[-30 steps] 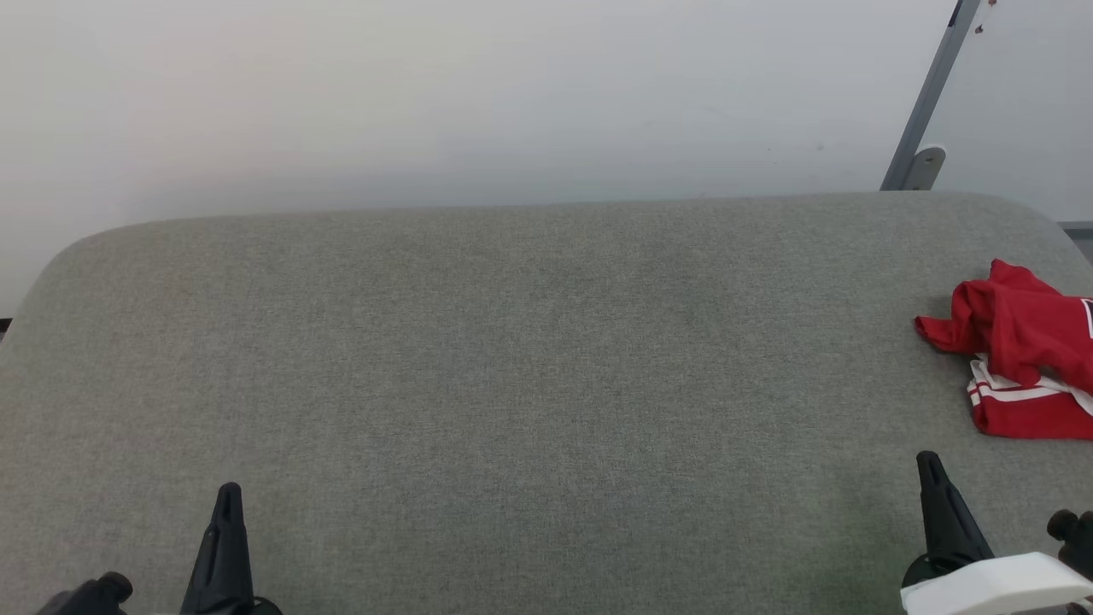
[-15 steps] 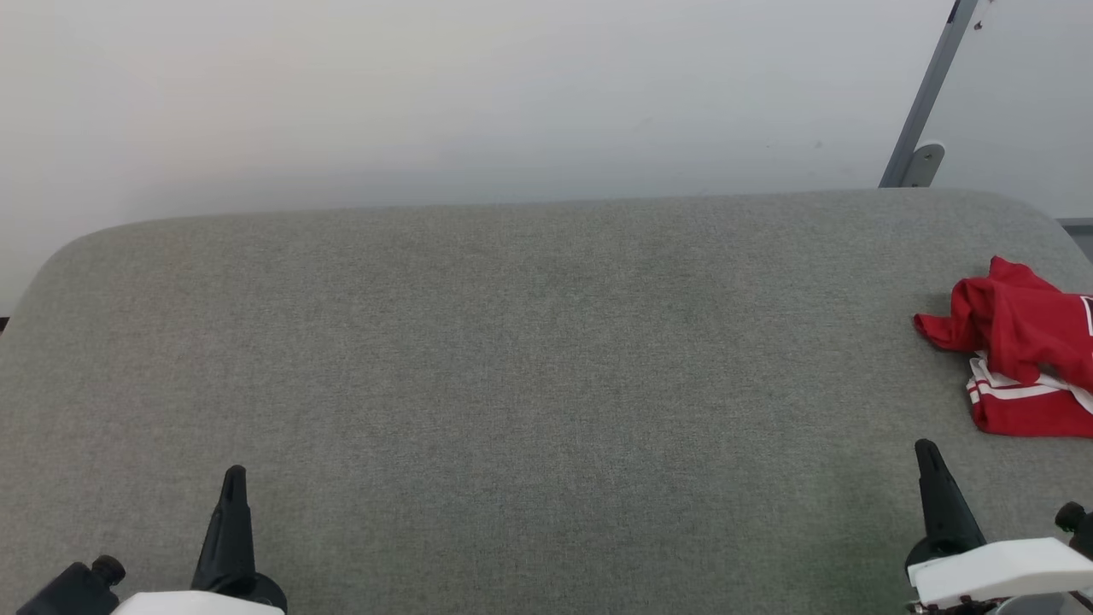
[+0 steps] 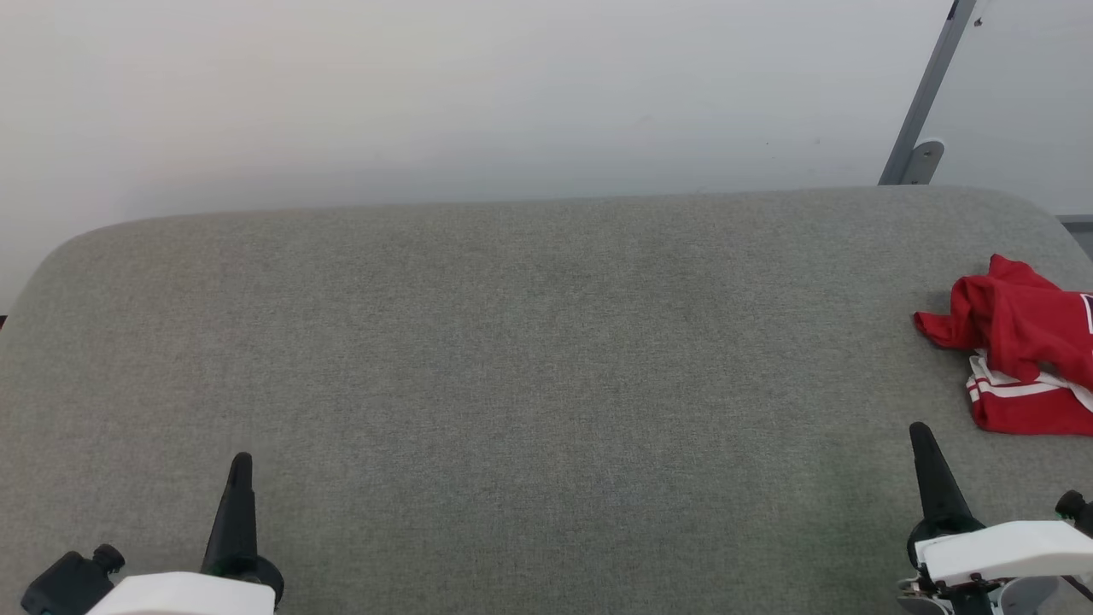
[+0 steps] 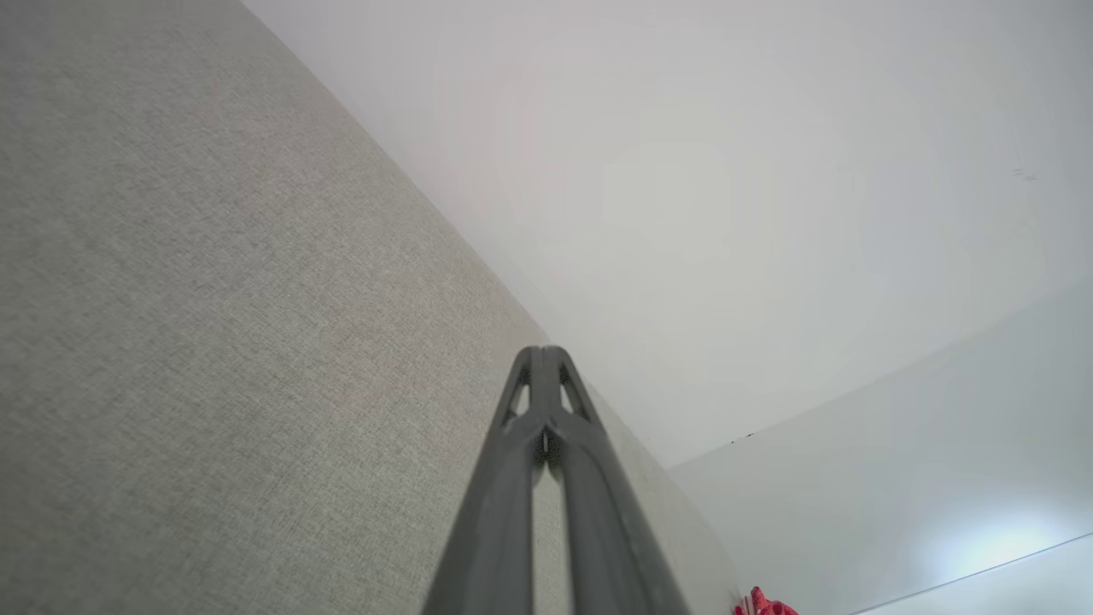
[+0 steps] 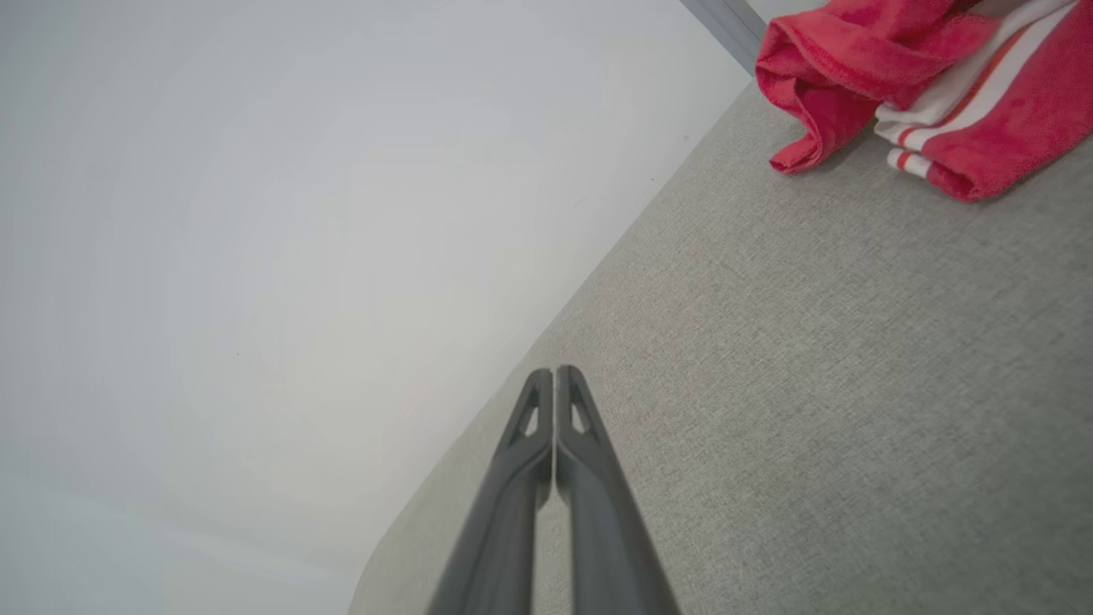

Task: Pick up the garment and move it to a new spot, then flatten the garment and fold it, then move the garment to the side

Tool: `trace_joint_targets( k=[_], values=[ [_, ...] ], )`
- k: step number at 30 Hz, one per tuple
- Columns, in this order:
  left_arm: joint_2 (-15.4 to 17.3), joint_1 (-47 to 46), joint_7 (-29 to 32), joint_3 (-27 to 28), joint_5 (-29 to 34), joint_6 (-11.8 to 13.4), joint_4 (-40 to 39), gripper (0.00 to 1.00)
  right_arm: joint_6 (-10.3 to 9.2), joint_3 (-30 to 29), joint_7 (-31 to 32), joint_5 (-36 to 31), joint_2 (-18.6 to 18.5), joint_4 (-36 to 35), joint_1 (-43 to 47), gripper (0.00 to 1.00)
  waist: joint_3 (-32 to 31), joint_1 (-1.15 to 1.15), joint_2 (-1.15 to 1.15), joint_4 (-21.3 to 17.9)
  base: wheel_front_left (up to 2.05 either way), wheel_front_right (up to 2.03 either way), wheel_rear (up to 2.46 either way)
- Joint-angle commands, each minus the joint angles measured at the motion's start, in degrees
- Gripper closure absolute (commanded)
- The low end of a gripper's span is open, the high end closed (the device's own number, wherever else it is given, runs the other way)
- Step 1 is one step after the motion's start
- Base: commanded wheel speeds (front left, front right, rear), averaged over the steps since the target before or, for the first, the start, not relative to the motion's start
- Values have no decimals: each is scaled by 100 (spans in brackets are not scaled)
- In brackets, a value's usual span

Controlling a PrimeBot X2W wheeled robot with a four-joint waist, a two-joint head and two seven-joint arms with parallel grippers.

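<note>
The red garment (image 3: 1025, 350) lies crumpled at the right edge of the grey fabric-covered table (image 3: 529, 367), its white stripe trim showing; part of it is cut off by the frame. The right wrist view has the garment (image 5: 931, 81) at its top right. My right gripper (image 3: 926, 457) sits at the lower right, shut and empty, a little nearer to me than the garment. My left gripper (image 3: 239, 487) is at the lower left, shut with nothing in it, far from the garment. A red scrap of the garment (image 4: 762, 603) peeks in at the bottom of the left wrist view.
A pale wall rises behind the table. A grey metal post (image 3: 926, 94) with a bracket stands at the back right corner. The table's back corners are rounded.
Both grippers have advanced a little up the head view, and more of their white wrists shows. The garment has not moved.
</note>
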Motion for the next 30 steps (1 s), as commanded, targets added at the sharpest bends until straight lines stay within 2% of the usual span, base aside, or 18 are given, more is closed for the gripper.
trace_joint_targets(
  k=[1, 30],
  values=[
    [29, -169, 30, -1, -179, -8, -27, 100, 0, -30, 40, 125, 2, -38, -112, 100, 1, 0, 0, -1, 0, 0, 0],
    [-14, -572, 467, 13, -1808, -12, 299, 100, 0, -150, 489, 1536, 175, 8, -361, 100, 48, 0, 0, -28, 0, 0, 0]
  ],
)
